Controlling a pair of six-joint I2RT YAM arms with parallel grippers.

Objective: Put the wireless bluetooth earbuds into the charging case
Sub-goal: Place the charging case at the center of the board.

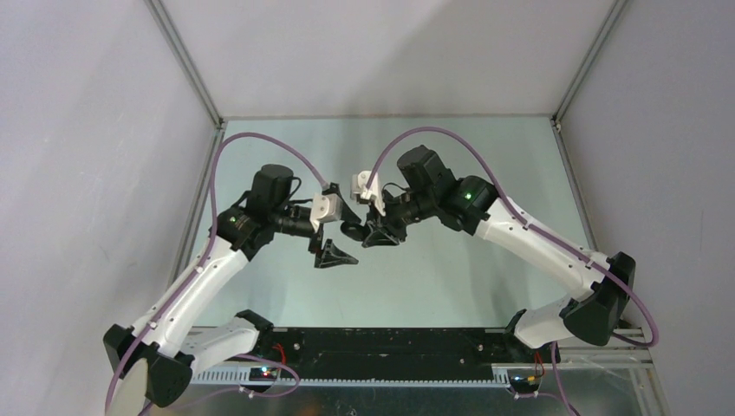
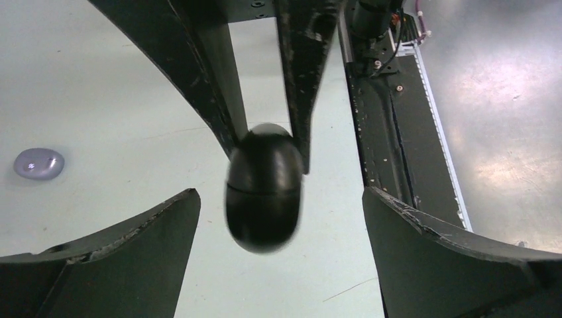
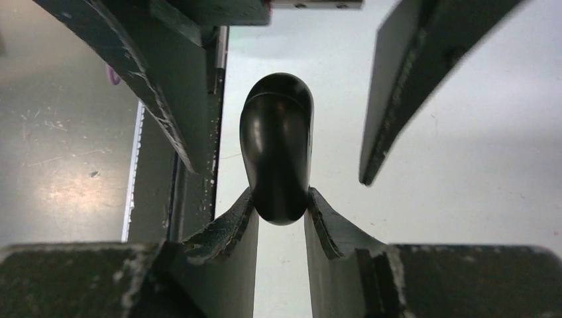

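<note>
The right gripper (image 3: 280,199) pinched the glossy black charging case (image 3: 277,149) by 1 end, apparently closed, while the left gripper (image 2: 280,197) stood wide open either side of the case, touching nothing. 1 purple case (image 2: 38,163) lay on the table (image 2: 99,99) well apart from the black one. Prying it open could twist the rounded case out of that narrow pinch

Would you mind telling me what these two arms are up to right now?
The two arms meet over the middle of the table. The right gripper is clamped on one end of a black oval charging case, holding it in the air. The left gripper stands wide open on either side of the case without touching it. The case looks closed, and a second, purple case lies on the table.
</note>
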